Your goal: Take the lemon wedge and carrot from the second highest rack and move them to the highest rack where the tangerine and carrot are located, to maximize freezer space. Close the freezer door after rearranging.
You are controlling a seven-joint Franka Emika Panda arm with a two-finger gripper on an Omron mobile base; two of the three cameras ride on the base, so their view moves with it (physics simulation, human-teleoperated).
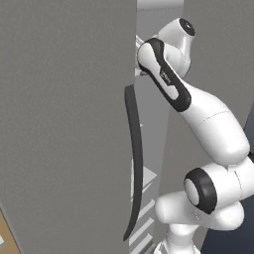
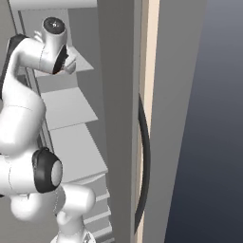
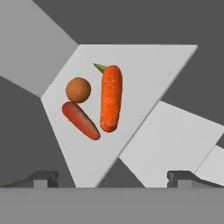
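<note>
A matte grey freezer (image 1: 59,124) is seen w/ flat, unmarked panels; its door (image 2: 182,118) is swung open, plain grey, w/ a pale tan edge strip and a long, slightly curved dark vertical handle (image 2: 144,161). A 2nd curved dark handle (image 1: 135,158) is shown in the left base view on the neighbouring panel. Inside, smooth light grey flat racks (image 2: 71,107) are stacked one above the other, w/ narrower ledges lower down. The white arm is reached up into the compartment near the upper racks. In the hand view, a pale, angular shelf (image 3: 144,74) is viewed from above; on it are laid a round, dull-orange tangerine (image 3: 78,89), a bright orange carrot (image 3: 111,98) w/ bumpy skin and a small green stub, and a darker, red-orange, smoother tapered carrot (image 3: 81,120). The tangerine is touching or just beside the darker carrot, and is close beside the brighter one; the two carrots nearly meet at their lower ends. The hand (image 3: 112,179) is held wide apart, nothing between its dark fingertips (image 3: 41,179), poised above the shelf. No readable writing is made out. Dark blue-grey background is seen beyond the door.
</note>
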